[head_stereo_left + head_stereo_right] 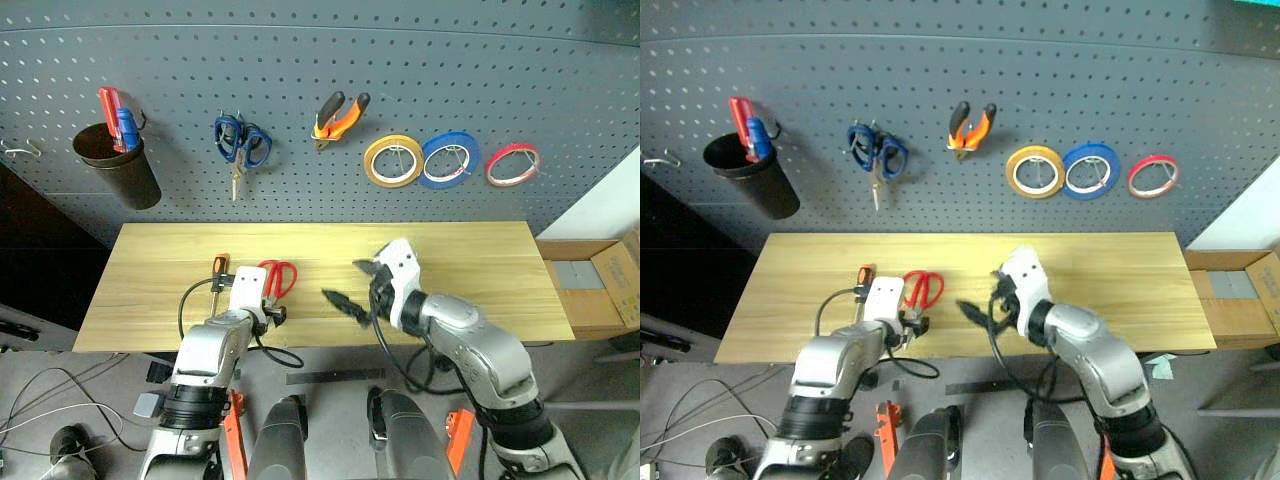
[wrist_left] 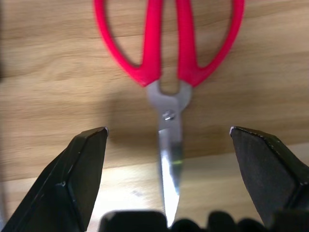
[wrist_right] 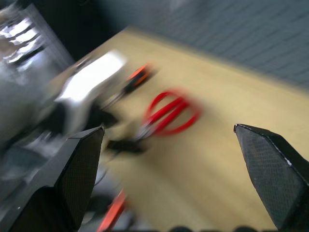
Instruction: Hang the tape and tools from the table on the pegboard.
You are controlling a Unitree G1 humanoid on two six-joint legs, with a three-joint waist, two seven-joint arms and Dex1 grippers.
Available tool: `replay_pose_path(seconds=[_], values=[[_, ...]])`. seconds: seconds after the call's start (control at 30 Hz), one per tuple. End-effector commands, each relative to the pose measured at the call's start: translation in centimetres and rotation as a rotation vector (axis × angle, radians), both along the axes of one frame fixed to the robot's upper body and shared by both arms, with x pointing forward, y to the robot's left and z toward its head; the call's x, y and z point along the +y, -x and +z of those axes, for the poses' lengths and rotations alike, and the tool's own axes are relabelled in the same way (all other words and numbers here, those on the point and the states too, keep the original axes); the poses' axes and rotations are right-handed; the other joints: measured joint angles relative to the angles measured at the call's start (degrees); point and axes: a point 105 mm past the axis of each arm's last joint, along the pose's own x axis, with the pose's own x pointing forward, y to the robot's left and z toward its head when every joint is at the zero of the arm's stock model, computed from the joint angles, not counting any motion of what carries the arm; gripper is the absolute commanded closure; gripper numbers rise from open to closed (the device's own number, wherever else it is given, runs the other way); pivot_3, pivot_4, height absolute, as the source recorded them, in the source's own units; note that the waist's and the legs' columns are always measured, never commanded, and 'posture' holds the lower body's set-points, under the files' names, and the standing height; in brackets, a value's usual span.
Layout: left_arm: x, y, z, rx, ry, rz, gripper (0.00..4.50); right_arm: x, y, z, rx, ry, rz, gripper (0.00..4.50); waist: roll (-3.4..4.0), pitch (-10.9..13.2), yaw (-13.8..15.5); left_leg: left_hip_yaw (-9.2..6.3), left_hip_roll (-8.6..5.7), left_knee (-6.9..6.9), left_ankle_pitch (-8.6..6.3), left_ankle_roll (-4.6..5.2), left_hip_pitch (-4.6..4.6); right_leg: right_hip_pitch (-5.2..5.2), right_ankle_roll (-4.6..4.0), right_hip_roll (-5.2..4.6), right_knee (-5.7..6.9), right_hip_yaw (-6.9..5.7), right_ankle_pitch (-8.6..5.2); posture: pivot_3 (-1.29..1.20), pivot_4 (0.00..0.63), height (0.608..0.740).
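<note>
The left tool (image 2: 169, 145) stands with its two black fingers wide apart and nothing between them but air. In the left wrist view it straddles the steel blades of the red-handled scissors (image 2: 169, 72), which lie flat on the desk (image 1: 480, 260) with their tips toward the tool and their loops away from it. In the left eye view the scissors (image 1: 279, 277) sit at lower centre-left, just beyond the tool (image 1: 268, 312).

The scissors look stiff and fairly light. The blades are smooth, narrow and thin against the wood, so I judge them a slippery place to pinch. The pivot, where the red plastic meets the steel, is thicker and looks the better hold. It also leaves the loops free for a hook.

Just left of the scissors lies the slim screwdriver (image 1: 218, 268), its orange-and-black handle toward the board. It is rigid and round, so it is likely to roll; the handle would be the place to take it.

The right tool (image 1: 356, 283), at centre frame, is also spread open and empty above the desk.

Above, on the pegboard (image 1: 560, 80), the orange-and-black pliers (image 1: 338, 117) hang at upper centre. The red tape roll (image 1: 513, 164) hangs at upper right, beside the blue roll (image 1: 449, 159) and the yellow roll (image 1: 393, 161). So the scissors and screwdriver seem to be what is left.
</note>
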Motion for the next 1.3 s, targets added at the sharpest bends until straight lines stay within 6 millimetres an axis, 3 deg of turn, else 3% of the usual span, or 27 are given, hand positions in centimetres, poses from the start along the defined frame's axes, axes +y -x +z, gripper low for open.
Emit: replay_pose_path(seconds=[0.03, 0.3, 0.7, 0.8, 1.13, 1.3], values=[[0.3, -0.2, 0.0, 0.026, 0.0, 0.033, 0.13, 0.5, 2.0, 0.2, -0.017, 0.017, 0.128, 0.02, 0.0, 0.0, 0.0, -0.01, 0.0, 0.0, 0.0, 0.0, 0.01, 0.0, 0.0, 0.0, 0.01, -0.01, 0.0, -0.07, 0.259, 0.74], [0.3, -1.2, -0.3, 0.066, 0.038, 0.036, 0.13, 0.0, 2.0, -1.2, -0.079, 0.137, 0.165, 0.02, -0.01, 0.0, -0.1, -0.13, 0.05, -0.01, 0.0, 0.0, 0.1, 0.04, 0.0, 0.06, 0.09, -0.09, 0.0, -0.08, 0.261, 0.74], [0.3, -1.6, -1.0, 0.139, 0.092, -0.013, 0.13, -0.7, 0.8, -0.9, -0.133, 0.139, 0.122, 0.02, -0.01, 0.0, -0.1, -0.09, 0.02, -0.01, 0.0, 0.0, 0.29, 0.24, 0.0, 0.02, 0.05, -0.07, 0.0, -0.1, 0.266, 0.74], [0.1, -1.4, -1.3, 0.167, 0.152, 0.008, 0.72, -1.0, 0.7, -0.8, -0.135, 0.142, 0.12, 0.0, -0.01, 0.0, -0.1, -0.09, 0.02, -0.03, 0.0, -0.01, 0.51, 0.44, -0.03, 0.0, 0.02, -0.08, -0.02, -0.1, 0.266, 0.74], [0.7, -0.5, -0.7, 0.17, 0.117, -0.018, 4.22, -1.4, 0.1, -0.6, -0.143, 0.145, 0.101, 0.0, -0.01, 0.0, -0.1, -0.08, 0.01, -0.07, 0.0, -0.01, 0.57, 0.52, -0.04, -0.02, -0.02, -0.08, -0.04, -0.09, 0.267, 0.74], [1.4, 0.2, 1.4, 0.055, 0.017, -0.073, 4.26, -1.8, -0.3, -0.3, -0.149, 0.147, 0.093, 0.0, -0.03, 0.0, -0.2, -0.05, 0.04, -0.14, -0.01, -0.02, 0.56, 0.47, -0.08, -0.02, -0.05, -0.06, -0.07, -0.09, 0.268, 0.74]])
